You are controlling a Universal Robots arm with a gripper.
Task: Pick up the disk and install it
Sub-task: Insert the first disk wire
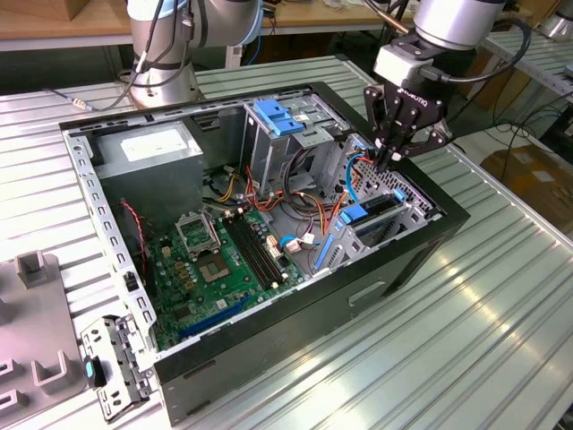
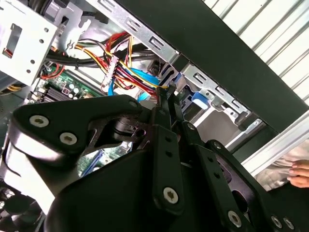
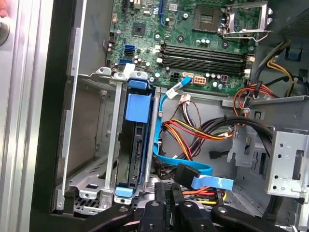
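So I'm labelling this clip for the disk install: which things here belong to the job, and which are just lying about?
Part of the job:
- disk, standing in its drive cage
- gripper, poised above that cage

Just lying about:
- motherboard
- power supply
- grey fixture on the table
- loose bracket

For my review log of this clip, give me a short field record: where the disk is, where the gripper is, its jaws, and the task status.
disk: disk seated edge-up in the drive cage at the case's corner, blue carrier around it
gripper: gripper above the cage end, beside the blue cable
jaws: shut, holding nothing
status: disk already in its bay
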